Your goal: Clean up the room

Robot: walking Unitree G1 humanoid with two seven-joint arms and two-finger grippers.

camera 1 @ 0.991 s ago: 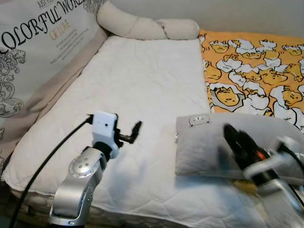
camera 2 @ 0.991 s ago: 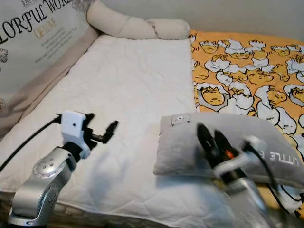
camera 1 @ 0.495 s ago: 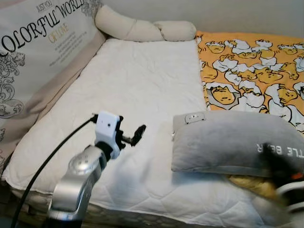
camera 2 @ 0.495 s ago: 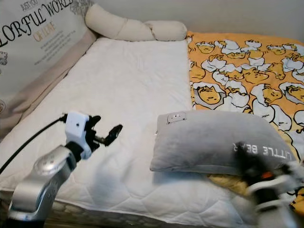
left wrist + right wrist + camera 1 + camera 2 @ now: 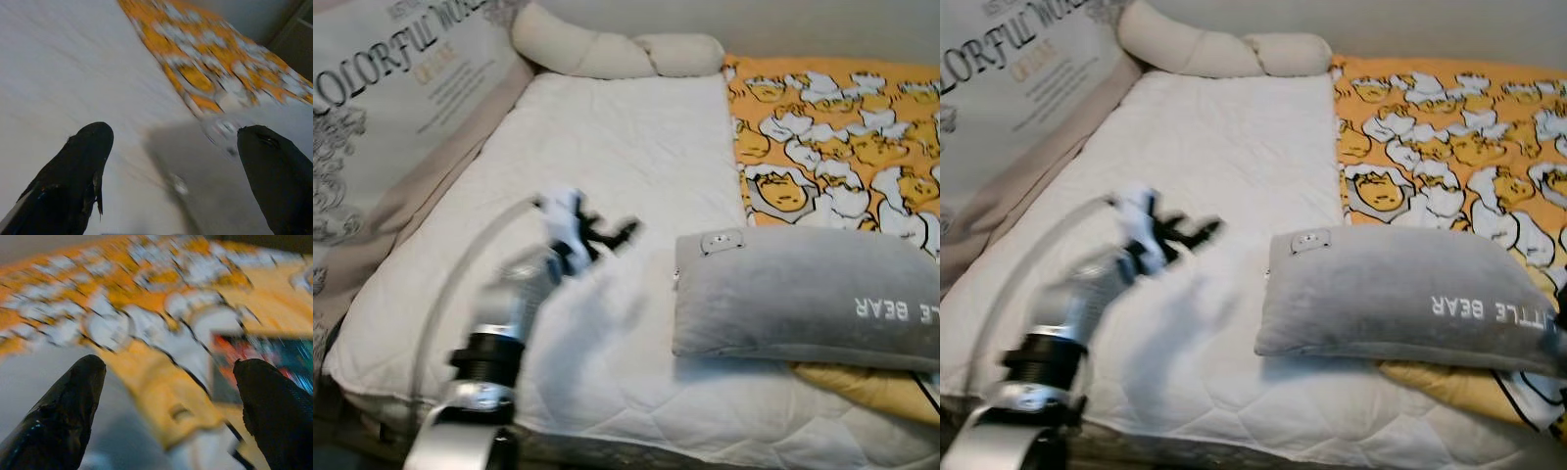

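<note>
Raised above the white mattress (image 5: 607,157), the blurred left end effector (image 5: 612,233) is held apart beside the grey pillow (image 5: 803,299); the right end effector (image 5: 168,396) is spread too.

A bed covered by a white quilted mattress pad (image 5: 607,176) carries several things. A long cream bolster pillow (image 5: 607,54) lies across its far end. An orange blanket with a white-and-yellow cartoon pattern (image 5: 832,127) covers its right side. A grey pillow lettered "LITTLE BEAR" (image 5: 803,299) rests near the front edge, partly overlapping the blanket.
</note>
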